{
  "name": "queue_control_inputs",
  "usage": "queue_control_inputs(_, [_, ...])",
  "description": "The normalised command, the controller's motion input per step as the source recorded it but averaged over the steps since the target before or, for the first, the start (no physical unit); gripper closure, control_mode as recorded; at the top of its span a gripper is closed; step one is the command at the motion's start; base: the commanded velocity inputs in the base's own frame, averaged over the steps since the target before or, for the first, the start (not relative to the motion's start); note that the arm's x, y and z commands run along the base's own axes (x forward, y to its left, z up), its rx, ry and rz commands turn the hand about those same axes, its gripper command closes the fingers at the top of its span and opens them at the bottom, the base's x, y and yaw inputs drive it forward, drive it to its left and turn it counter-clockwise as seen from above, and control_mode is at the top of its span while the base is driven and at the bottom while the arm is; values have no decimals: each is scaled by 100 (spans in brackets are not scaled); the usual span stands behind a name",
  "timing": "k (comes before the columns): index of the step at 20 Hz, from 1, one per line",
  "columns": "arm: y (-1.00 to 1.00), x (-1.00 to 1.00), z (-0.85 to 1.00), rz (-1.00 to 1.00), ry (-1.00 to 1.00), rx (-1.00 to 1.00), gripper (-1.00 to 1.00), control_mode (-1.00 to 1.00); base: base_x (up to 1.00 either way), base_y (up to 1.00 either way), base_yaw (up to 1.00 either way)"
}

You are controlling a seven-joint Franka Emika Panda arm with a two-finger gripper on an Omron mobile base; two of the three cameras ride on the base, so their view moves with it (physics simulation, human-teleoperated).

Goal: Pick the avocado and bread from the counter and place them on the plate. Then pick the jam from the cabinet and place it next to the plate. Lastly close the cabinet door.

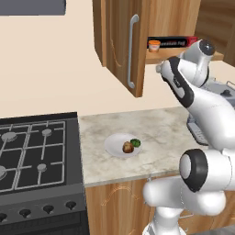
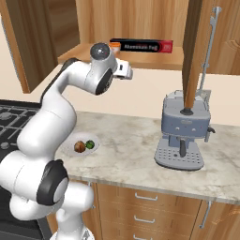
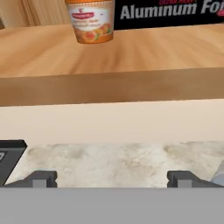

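Up on the cabinet (image 1: 120, 41) shelf, the jam (image 3: 90, 20) stands beside a foil box (image 3: 170, 11). Spread wide and empty, the hand (image 3: 112, 178) sits low; raise it, centre on the jar, advance straight, then pinch. Avocado (image 1: 135, 143) and bread (image 1: 127, 147) lie on the plate (image 1: 114, 146).

The jam (image 3: 90, 22) stands upright on the cabinet (image 3: 109, 57) shelf beside a black foil box (image 3: 170, 12), perhaps touching it; marbled counter (image 3: 118, 162) lies below, fingertips (image 3: 41, 178) spread wide.
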Motion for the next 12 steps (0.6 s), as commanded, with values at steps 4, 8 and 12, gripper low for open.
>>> queue_control_inputs(4, [0, 16, 58, 0, -6, -3, -100, -100, 0, 0, 0])
queue_control_inputs(8, [0, 23, 38, 0, -4, -2, -100, -100, 0, 0, 0])
queue_control_inputs(12, [0, 47, 10, 0, 0, 0, -100, -100, 0, 0, 0])
